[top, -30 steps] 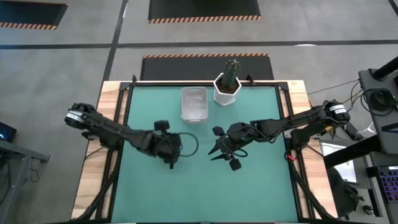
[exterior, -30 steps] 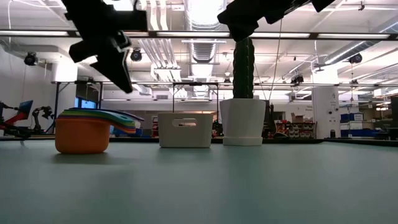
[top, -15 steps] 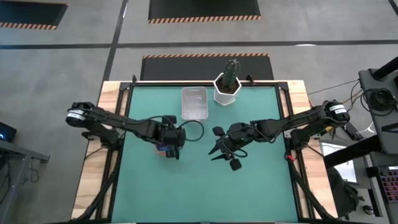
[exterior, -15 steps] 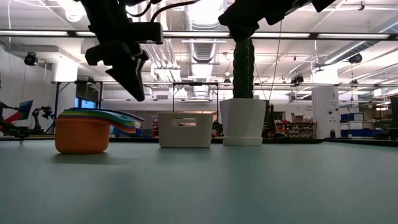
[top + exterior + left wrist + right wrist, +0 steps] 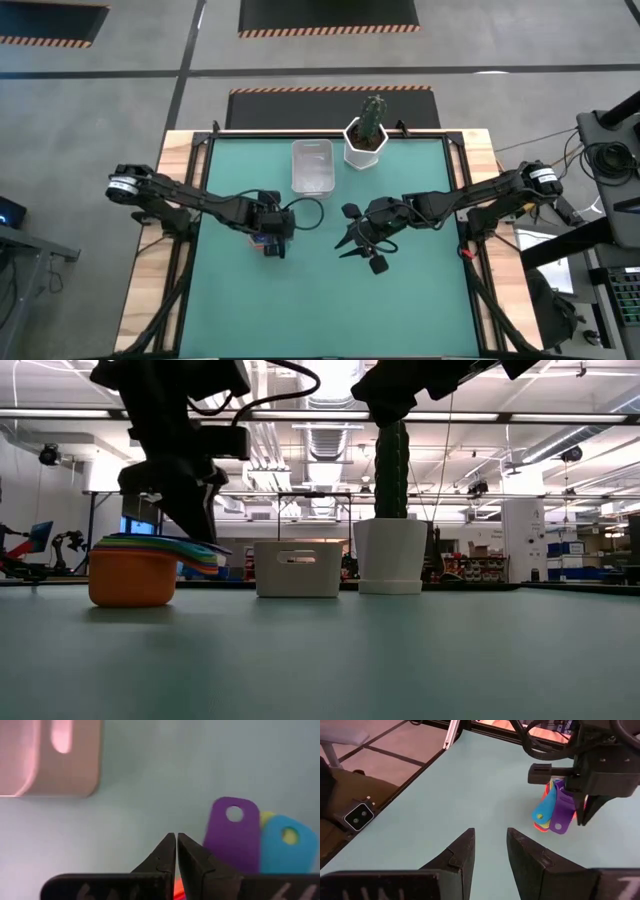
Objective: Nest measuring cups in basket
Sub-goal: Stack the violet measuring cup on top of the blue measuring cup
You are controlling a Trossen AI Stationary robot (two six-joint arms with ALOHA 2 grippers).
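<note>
Hovering left gripper [image 5: 200, 520] over measuring cups [image 5: 150, 565]

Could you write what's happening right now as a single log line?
left gripper: shut, above stacked measuring cups | right gripper: open, waiting mid-table | basket: no cups visible inside

Left end effector [image 5: 272, 232] hides most measuring cups [image 5: 262, 241], seemingly nested.

Light is bright and even, coming from ceiling strip lamps [image 5: 70, 413] that glare white in the low view, leaving the arms there as dark silhouettes. Shadows on the table [image 5: 420, 290] are faint and soft. In the left wrist view the basket [image 5: 47, 757] looks soft and unfocused.
</note>
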